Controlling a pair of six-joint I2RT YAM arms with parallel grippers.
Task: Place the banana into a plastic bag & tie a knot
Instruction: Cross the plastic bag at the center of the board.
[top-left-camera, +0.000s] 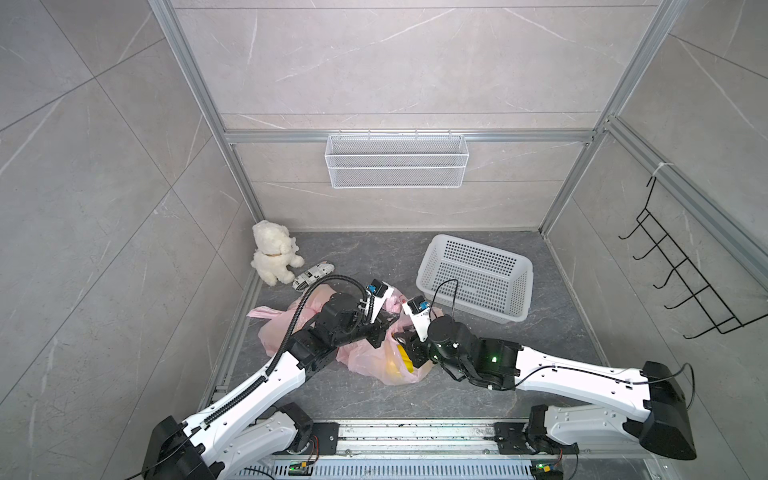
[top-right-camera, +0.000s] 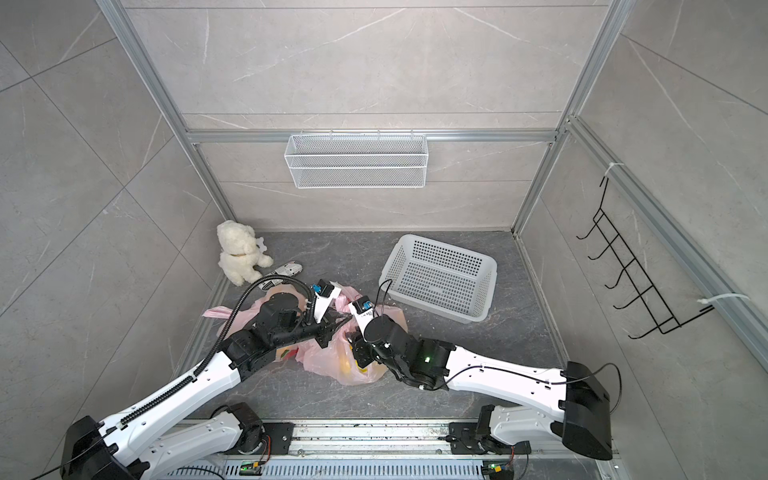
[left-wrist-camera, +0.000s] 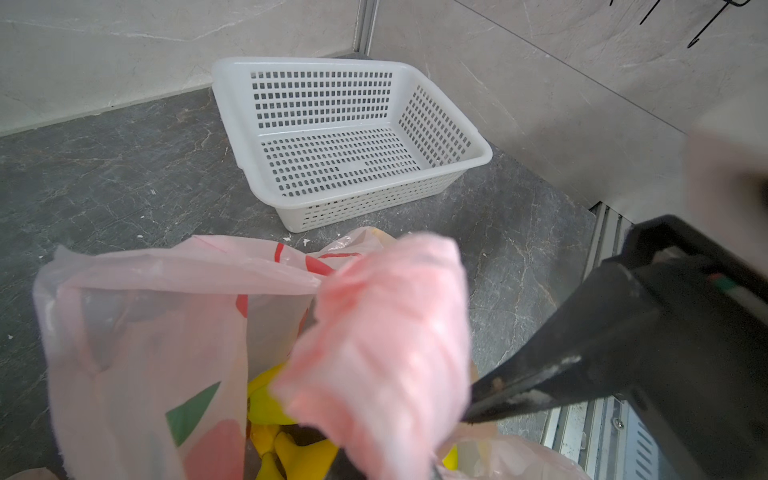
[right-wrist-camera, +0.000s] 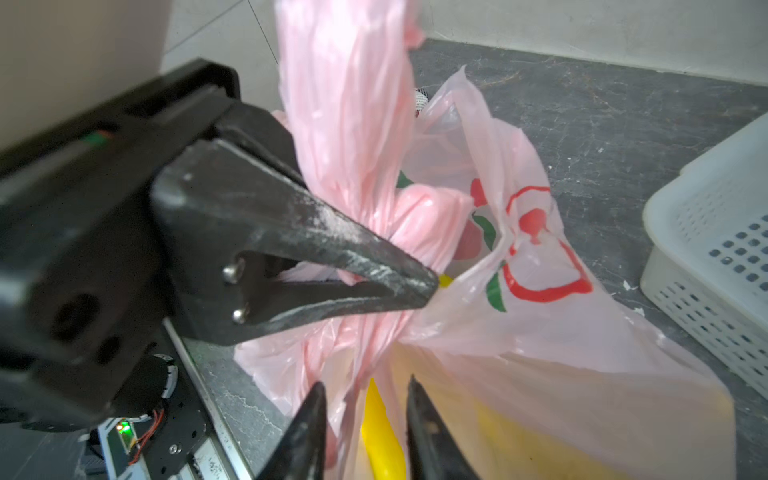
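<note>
On my feed the left gripper (right-wrist-camera: 428, 286) is clamped on a twisted strand of the pink plastic bag (right-wrist-camera: 519, 353), the yellow banana (right-wrist-camera: 380, 432) lies inside that bag, my right gripper (right-wrist-camera: 365, 382) straddles it with jaws spread, and the white basket (right-wrist-camera: 706, 232) stands just beside.

No word, number or brand name can be read anywhere. The pink plastic bag (right-wrist-camera: 540, 353) carries a printed red outline with green leaf-like patches, but no legible letters. The black-and-white patterned roll (top-left-camera: 312, 277) beside the plush bear (top-left-camera: 272, 257) shows newsprint-like marks, too small to read.
</note>
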